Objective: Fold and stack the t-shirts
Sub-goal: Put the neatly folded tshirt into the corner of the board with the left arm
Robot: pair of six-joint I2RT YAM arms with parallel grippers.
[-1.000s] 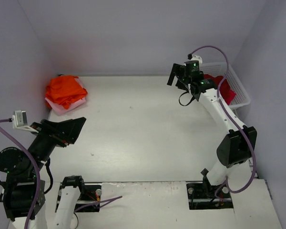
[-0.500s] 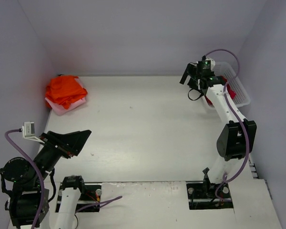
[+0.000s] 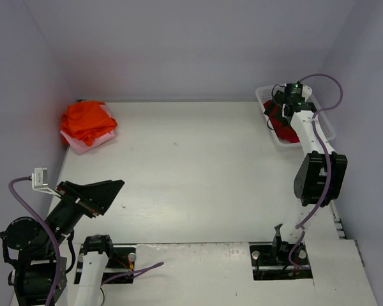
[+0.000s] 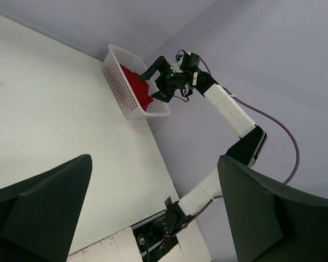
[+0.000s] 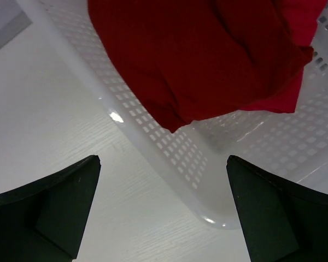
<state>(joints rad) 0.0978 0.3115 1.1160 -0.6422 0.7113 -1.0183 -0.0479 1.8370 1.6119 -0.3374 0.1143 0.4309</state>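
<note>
My right hand (image 5: pixel 163 159) hangs open, empty, over the white plastic lattice basket (image 5: pixel 262 142); crumpled crimson cloth t-shirt (image 5: pixel 208 54) lies just below; left hand (image 4: pixel 154 159) open, well apart.

1. The right arm (image 3: pixel 308 141) is built of white links, broken by a bulky black joint housing (image 3: pixel 318 178).
2. A purple cable (image 3: pixel 324 81) is looped off its wrist, and a small green light (image 3: pixel 298 83) is lit there.
3. The left arm (image 3: pixel 23 234) is jointed in black; the left pincer (image 4: pixel 154 158) is fitted with broad fingers (image 4: pixel 38 213) — matte black, wedge-shaped.

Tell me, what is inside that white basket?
A crumpled red t-shirt lies in the white basket; part of its lattice floor shows bare. Anything beneath the cloth is hidden.
</note>
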